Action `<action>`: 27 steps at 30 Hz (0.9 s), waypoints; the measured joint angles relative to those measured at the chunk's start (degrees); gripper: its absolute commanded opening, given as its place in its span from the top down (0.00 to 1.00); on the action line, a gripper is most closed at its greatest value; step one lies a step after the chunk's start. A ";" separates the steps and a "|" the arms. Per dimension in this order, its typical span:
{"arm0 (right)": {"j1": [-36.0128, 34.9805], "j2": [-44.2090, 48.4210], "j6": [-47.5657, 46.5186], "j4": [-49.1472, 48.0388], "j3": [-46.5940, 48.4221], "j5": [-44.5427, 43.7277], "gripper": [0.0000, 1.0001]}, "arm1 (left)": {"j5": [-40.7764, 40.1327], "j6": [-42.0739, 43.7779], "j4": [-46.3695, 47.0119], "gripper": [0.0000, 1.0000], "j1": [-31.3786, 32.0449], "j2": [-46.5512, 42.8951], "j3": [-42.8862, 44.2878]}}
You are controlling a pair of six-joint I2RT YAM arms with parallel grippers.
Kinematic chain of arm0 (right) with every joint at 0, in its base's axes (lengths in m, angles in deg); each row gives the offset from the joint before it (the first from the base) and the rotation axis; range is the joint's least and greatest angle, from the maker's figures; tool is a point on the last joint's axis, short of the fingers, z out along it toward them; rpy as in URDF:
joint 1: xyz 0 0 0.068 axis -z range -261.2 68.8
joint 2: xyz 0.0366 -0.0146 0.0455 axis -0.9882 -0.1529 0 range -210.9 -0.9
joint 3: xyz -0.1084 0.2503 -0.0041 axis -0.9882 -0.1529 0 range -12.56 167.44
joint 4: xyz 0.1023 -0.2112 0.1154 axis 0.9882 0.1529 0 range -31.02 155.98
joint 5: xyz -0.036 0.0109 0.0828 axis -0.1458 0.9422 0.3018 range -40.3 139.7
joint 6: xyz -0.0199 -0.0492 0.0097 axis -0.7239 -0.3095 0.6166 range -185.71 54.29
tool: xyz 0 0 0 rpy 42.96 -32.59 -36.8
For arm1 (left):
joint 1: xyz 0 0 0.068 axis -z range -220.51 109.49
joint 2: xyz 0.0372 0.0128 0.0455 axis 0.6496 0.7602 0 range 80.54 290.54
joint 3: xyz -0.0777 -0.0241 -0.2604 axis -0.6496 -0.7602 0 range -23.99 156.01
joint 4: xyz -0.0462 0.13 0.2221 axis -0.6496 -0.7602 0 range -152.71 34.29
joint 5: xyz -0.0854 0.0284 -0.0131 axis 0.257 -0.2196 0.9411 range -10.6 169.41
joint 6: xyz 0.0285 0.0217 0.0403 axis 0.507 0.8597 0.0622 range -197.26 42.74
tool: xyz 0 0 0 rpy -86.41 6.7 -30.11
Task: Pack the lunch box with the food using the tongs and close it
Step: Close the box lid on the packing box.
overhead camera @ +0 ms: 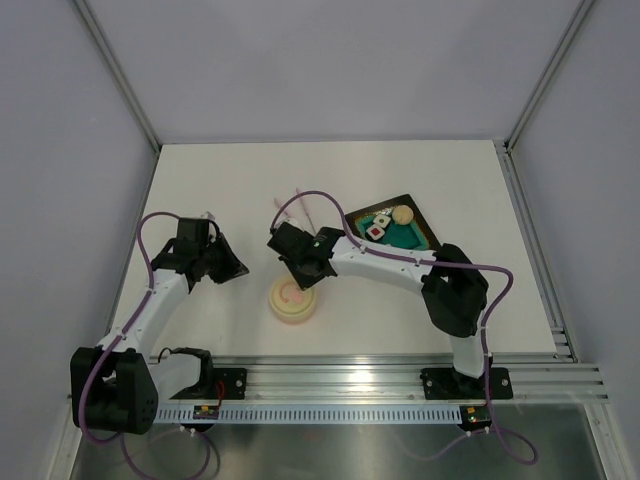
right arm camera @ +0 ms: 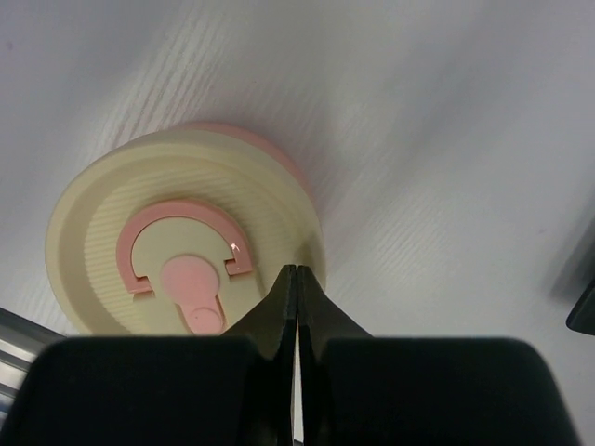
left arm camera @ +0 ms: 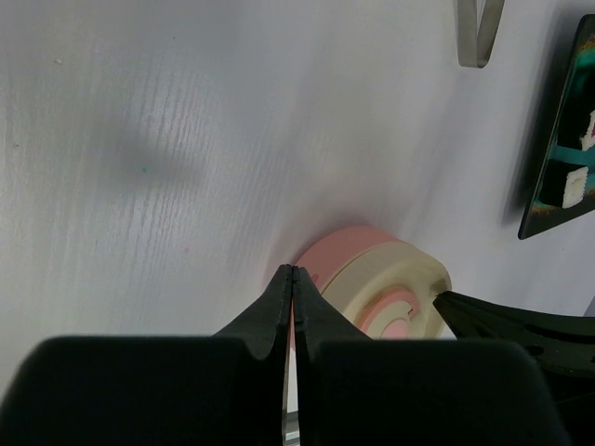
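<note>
Now the lunch box [overhead camera: 294, 301] sits lidded on the table [overhead camera: 220, 180], between the two arms. The left gripper [left arm camera: 293, 279] and the right gripper [right arm camera: 296, 277] are both pressed together, pinching nothing, their tips just beside the box. The food [overhead camera: 383, 226] lies on the dark tray [overhead camera: 412, 236]. The tongs [overhead camera: 303, 207] lie beyond the right gripper.

Left gripper [left arm camera: 293, 274] at bottom centre, black fingers pressed together, nothing between them. Tips well above pale wood-grain table [left arm camera: 167, 139]. Lunch box [left arm camera: 381, 269] right beyond tips: cream lid on, pink base showing at left edge, pink curled mark [left arm camera: 395, 311] on top. Black arm part [left arm camera: 521, 325] at lower right, just beside lunch box. Tongs [left arm camera: 479, 37] at top edge, only grey end visible. Dark tray [left arm camera: 544, 190] at right edge, teal mat inside, white food block [left arm camera: 576, 186] on it.
</note>
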 measured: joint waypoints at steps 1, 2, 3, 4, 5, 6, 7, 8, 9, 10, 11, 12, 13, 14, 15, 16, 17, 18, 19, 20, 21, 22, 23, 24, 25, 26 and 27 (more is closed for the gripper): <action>0.00 0.26 -0.15 0.39 0.28 -0.28 1.00 | 0.00 0.00 0.00 1.00 0.00 0.00 0.00; -0.02 0.59 -0.26 0.76 0.55 -0.39 1.00 | 0.00 0.00 0.00 1.00 0.00 0.00 0.00; -0.11 1.22 -0.50 1.16 0.87 -0.50 1.00 | 0.00 0.00 -0.02 1.00 0.00 0.00 0.00; -0.17 1.79 -0.70 1.20 1.03 -0.52 1.00 | 0.00 0.00 -0.02 1.00 0.00 0.00 0.00; -0.42 2.47 -0.90 1.40 1.31 -0.52 1.00 | 0.00 0.00 -0.02 1.00 0.00 0.00 0.00; -0.72 3.15 -1.09 1.38 1.60 -0.46 1.00 | 0.00 0.00 -0.02 1.00 0.00 0.00 0.00; -1.18 3.78 -1.27 1.20 1.79 -0.26 0.99 | 0.00 0.00 -0.02 1.00 0.00 0.00 0.00; -1.68 4.37 -1.33 1.03 1.81 0.20 0.99 | 0.00 0.00 0.00 1.00 0.00 0.00 0.00; -2.21 4.76 -1.40 0.85 1.77 0.94 0.99 | -0.02 0.00 -0.02 1.00 0.00 0.00 0.00; -2.64 4.90 -1.46 0.61 1.73 1.75 0.99 | -0.02 0.00 -0.02 1.00 0.00 0.00 0.00; -3.13 4.94 -1.49 -0.37 1.27 2.97 0.99 | -0.02 0.00 -0.02 1.00 0.00 0.00 0.00; -3.50 4.92 -1.51 -1.53 0.42 4.13 0.99 | -0.02 0.00 -0.02 1.00 0.00 0.00 0.00; -3.76 4.68 -1.55 -2.16 -0.50 5.40 0.99 | -0.02 0.00 -0.02 1.00 0.00 0.00 0.00; -3.91 4.11 -1.62 -2.38 -1.27 6.38 0.99 | -0.02 0.00 -0.02 1.00 0.00 0.00 0.00; -3.91 3.37 -1.66 -2.58 -1.81 7.19 0.99 | -0.02 0.00 -0.02 1.00 0.00 0.00 0.00; -3.91 1.86 -1.68 -2.82 -2.25 7.69 1.00 | -0.02 0.00 -0.04 1.00 0.00 0.00 0.00; -3.87 0.94 -1.60 -2.95 -1.97 8.11 1.00 | -0.04 0.00 -0.04 1.00 0.00 0.00 0.00; -3.74 0.96 -1.64 -4.04 -1.38 8.17 1.00 | -0.04 0.00 -0.04 1.00 0.00 0.00 0.00; -3.72 0.70 -1.66 -4.55 -1.40 8.17 1.00 | -0.04 0.00 -0.04 1.00 0.00 0.00 0.00; -3.72 0.42 -1.68 -4.76 -1.33 8.15 1.00 | -0.04 0.00 -0.07 1.00 0.00 0.00 0.00; -3.72 0.52 -1.66 -4.85 -1.36 8.09 0.99 | -0.04 0.00 -0.07 1.00 0.00 0.00 0.00; -3.72 0.52 -1.68 -4.92 -1.40 8.02 1.00 | -0.04 0.00 -0.07 1.00 0.00 0.00 0.00; -3.72 0.63 -1.70 -4.74 -1.38 7.93 1.00 | -0.04 0.00 -0.07 1.00 0.00 0.00 0.00; -3.74 0.70 -1.70 -4.55 -1.36 7.72 0.99 | -0.04 0.00 -0.09 1.00 0.00 0.00 0.00; -3.74 0.81 -1.73 -4.28 -1.33 7.34 0.99 | -0.04 0.00 -0.07 1.00 0.00 0.00 0.00; -3.78 1.09 -1.88 -3.69 -1.31 6.67 1.00 | -0.04 0.00 -0.09 1.00 0.00 0.00 0.02; -3.78 1.53 -2.05 -2.84 -1.27 6.16 1.00 | -0.07 0.00 -0.15 1.00 0.00 0.00 0.04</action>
